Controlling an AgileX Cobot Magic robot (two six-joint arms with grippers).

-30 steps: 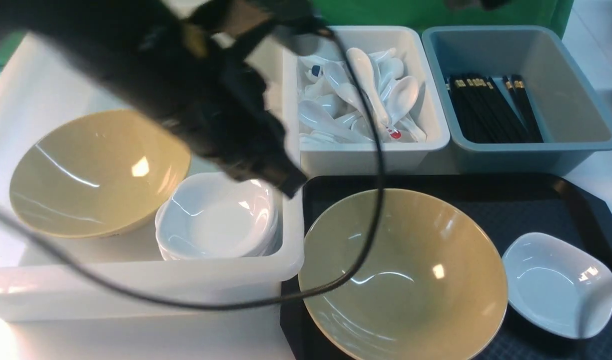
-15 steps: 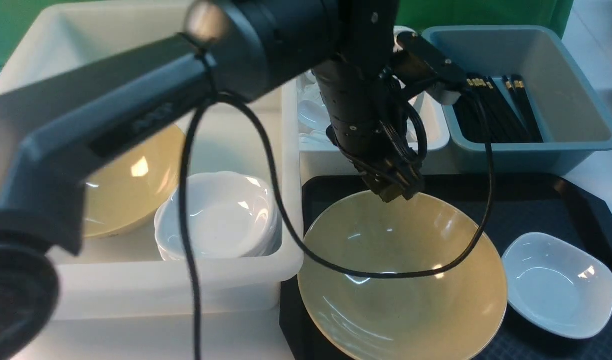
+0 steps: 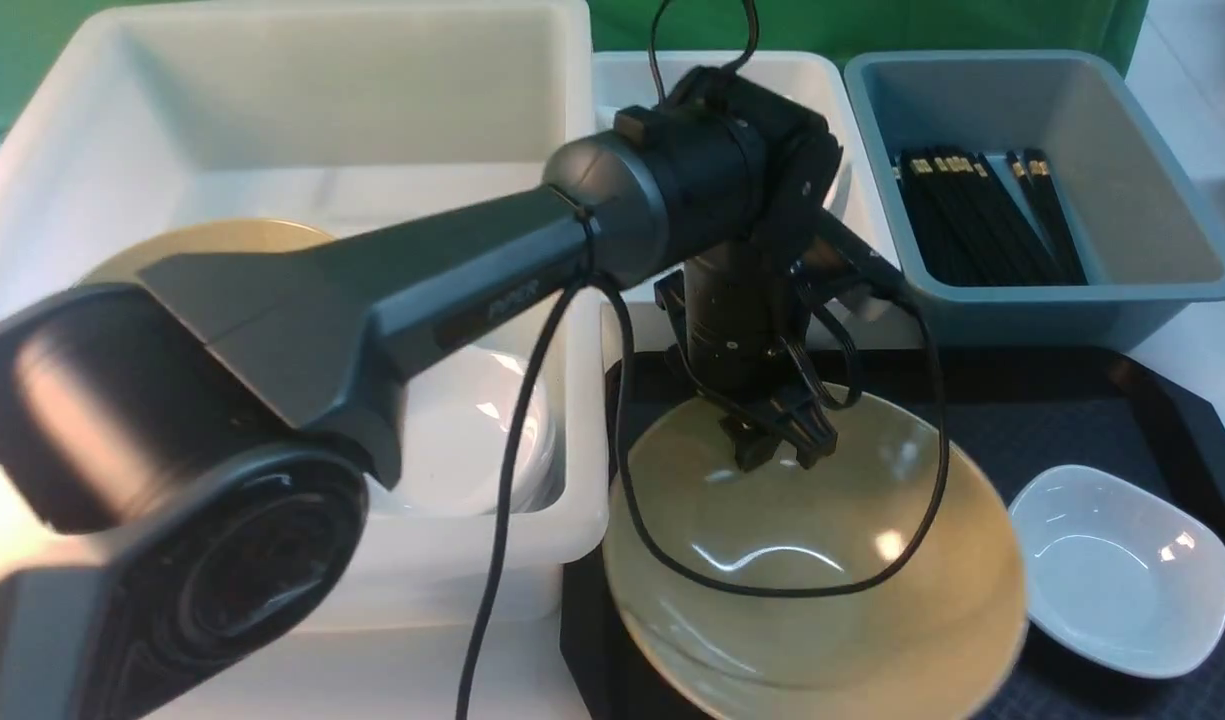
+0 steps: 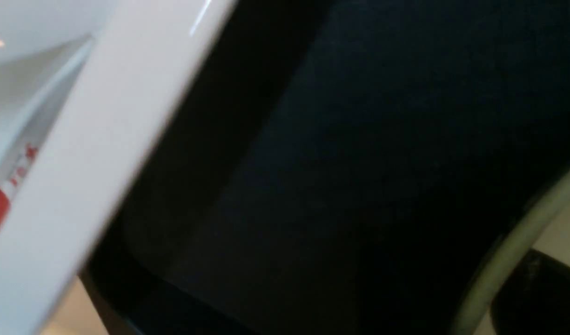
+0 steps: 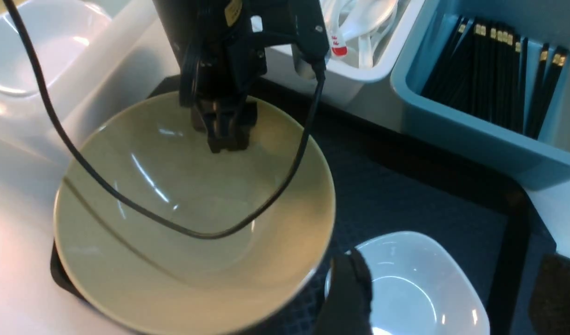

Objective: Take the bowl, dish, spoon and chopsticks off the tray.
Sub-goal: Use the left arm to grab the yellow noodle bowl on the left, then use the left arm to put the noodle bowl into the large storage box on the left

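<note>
Left gripper (image 3: pixel 777 448) half open at far rim of bowl (image 3: pixel 852 640) (at tray's (image 3: pixel 1072 420) left edge); right gripper (image 5: pixel 447 279) spread wide over dish (image 3: pixel 1120 570) near tray's right edge.

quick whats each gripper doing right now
left gripper: at the far rim of the bowl; whether it grips cannot be told.
right gripper: open, holding nothing, by the dish.

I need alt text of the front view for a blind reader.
The left arm reaches across and its claw sits at the far rim of a tan bowl on a black tray. A small white dish lies right of it.
</note>
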